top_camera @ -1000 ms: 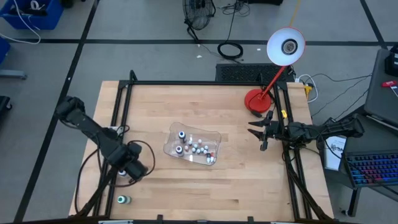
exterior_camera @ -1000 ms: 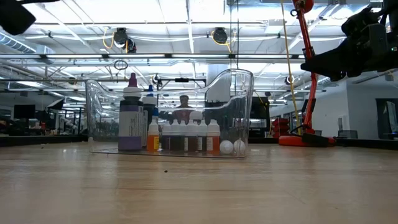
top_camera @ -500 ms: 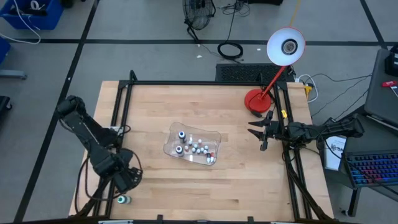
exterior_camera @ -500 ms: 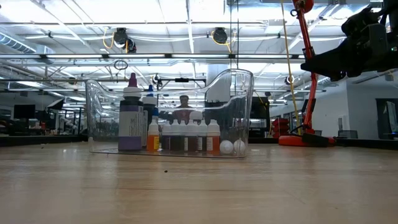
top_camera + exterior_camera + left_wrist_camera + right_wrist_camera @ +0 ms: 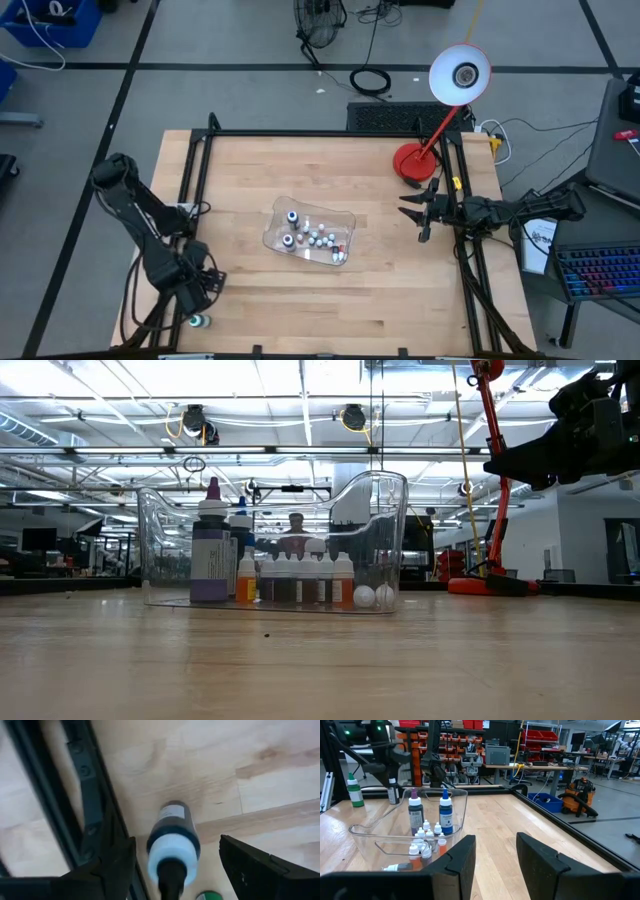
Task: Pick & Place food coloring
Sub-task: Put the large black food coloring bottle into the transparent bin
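Note:
A clear tray (image 5: 311, 234) stands mid-table with several tiny food coloring bottles (image 5: 300, 578) and two taller ones upright in it. At the near-left corner, a dark bottle with a white collar (image 5: 173, 840) stands on the wood, and a green-topped bottle (image 5: 197, 321) stands beside it. My left gripper (image 5: 175, 870) is open above the dark bottle, with one finger on either side and a gap to each. My right gripper (image 5: 420, 212) is open and hovers at the table's right edge, facing the tray (image 5: 410, 827).
A red desk lamp (image 5: 412, 162) stands at the far-right corner. A black frame rail (image 5: 95, 815) runs along the table's left edge, close to the dark bottle. Bare wood lies between the tray and each gripper.
My left gripper has shifted slightly and come down a little at the table's near-left corner and still stands over the bottles there. The right arm, the tray and its bottles have kept still.

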Robot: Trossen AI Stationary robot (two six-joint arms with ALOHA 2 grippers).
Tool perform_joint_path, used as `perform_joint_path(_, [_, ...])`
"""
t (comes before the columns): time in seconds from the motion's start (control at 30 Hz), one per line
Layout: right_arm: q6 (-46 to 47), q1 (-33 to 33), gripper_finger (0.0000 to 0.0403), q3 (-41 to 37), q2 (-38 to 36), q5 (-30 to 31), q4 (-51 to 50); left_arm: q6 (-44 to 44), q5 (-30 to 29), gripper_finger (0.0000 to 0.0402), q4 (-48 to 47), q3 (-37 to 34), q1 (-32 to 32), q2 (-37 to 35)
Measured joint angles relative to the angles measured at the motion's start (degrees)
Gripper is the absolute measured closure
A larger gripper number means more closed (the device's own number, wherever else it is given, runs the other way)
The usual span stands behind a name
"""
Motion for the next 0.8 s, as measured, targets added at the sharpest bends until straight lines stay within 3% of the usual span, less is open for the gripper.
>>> perform_joint_path(0.47, [0.0, 0.0, 0.0273, 0.0, 0.0, 0.0, 0.0, 4.9, 0.1, 0.0139, 3.4, -2.6, 0.5, 0.0])
perform_joint_path(0.6, [0.0, 0.0, 0.0273, 0.0, 0.0, 0.0, 0.0, 5.1, 1.9, 0.0173, 3.1, -2.6, 0.5, 0.0])
perform_joint_path(0.8, [0.0, 0.0, 0.0273, 0.0, 0.0, 0.0, 0.0, 7.0, 1.8, 0.0254, 2.6, -2.6, 0.5, 0.0])
